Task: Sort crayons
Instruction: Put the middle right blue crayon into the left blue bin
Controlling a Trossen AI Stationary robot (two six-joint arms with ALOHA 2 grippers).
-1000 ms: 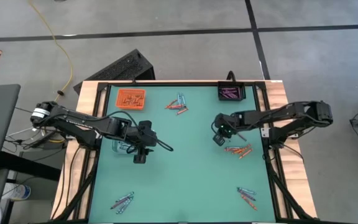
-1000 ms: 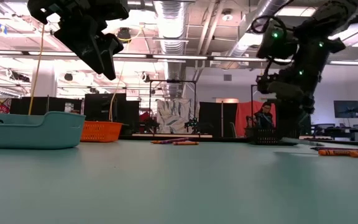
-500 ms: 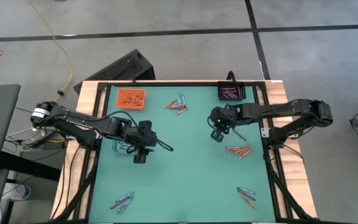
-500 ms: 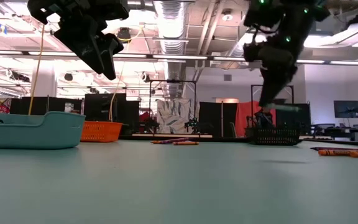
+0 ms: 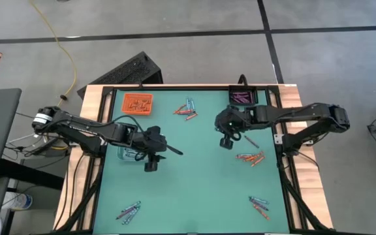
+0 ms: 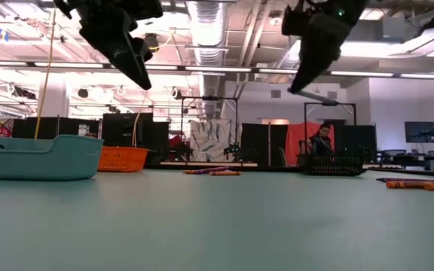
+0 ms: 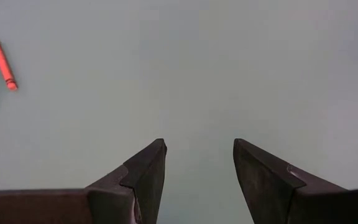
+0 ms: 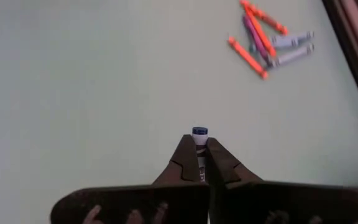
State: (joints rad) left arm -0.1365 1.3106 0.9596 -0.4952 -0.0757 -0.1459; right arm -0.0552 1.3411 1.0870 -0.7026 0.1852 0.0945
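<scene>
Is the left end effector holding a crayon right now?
No, the left end effector is open, with only bare green table between its fingers.

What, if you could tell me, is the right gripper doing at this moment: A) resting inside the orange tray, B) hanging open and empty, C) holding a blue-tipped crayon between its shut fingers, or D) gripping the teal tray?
C: in the right wrist view, the right gripper has its fingers shut on a crayon whose blue tip pokes out above the green table.
</scene>
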